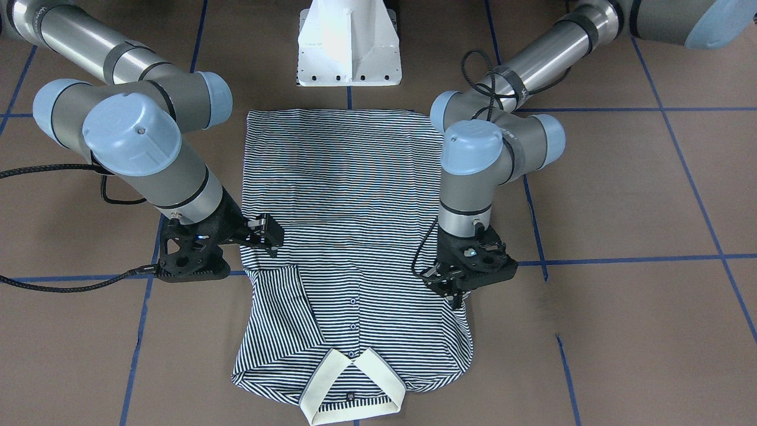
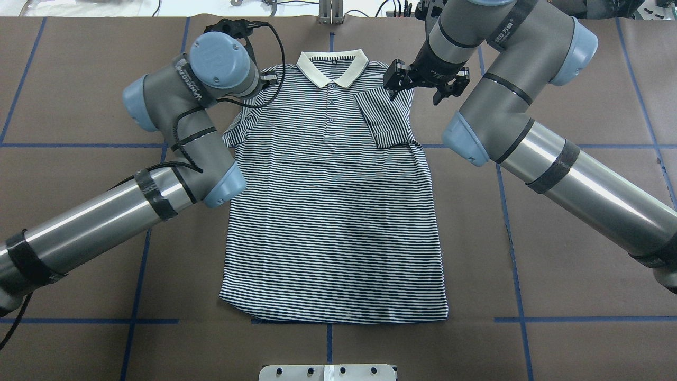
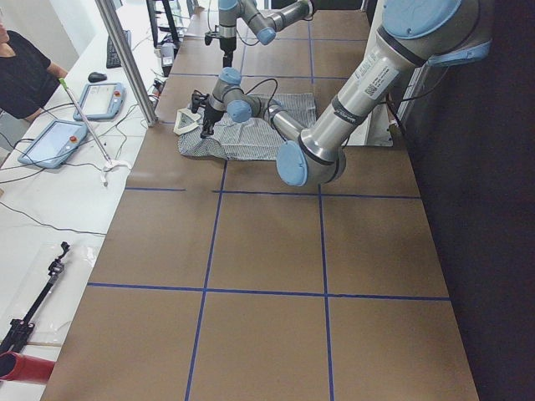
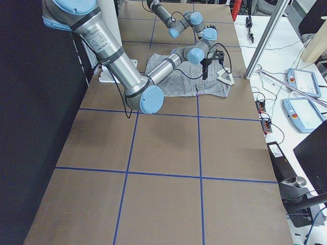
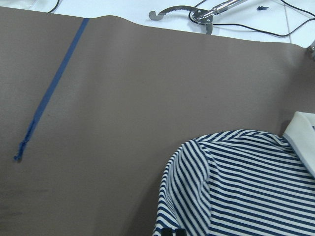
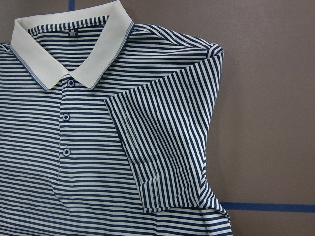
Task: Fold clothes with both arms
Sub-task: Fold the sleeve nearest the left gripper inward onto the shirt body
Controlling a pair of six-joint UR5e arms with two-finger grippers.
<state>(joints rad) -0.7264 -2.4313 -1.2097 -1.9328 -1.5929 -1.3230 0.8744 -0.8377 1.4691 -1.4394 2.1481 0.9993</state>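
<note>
The striped polo shirt (image 2: 333, 211) lies face up on the brown table, its cream collar (image 2: 332, 66) at the far end from the robot. One sleeve (image 6: 167, 142) is folded in over the chest. My right gripper (image 2: 423, 87) hovers open and empty just off that shoulder, also seen as the right gripper (image 1: 269, 236). My left gripper (image 1: 457, 303) points down at the opposite shoulder edge, fingers together on the striped cloth (image 5: 246, 187). A black fingertip (image 5: 170, 232) touches the raised fabric. The left arm hides part of that shoulder in the overhead view.
The white pedestal base (image 1: 349, 41) stands behind the shirt's hem. Blue tape lines (image 2: 513, 243) grid the brown table. A person (image 3: 21, 71) and teach pendants (image 3: 54, 142) are at a side bench beyond the table's far edge.
</note>
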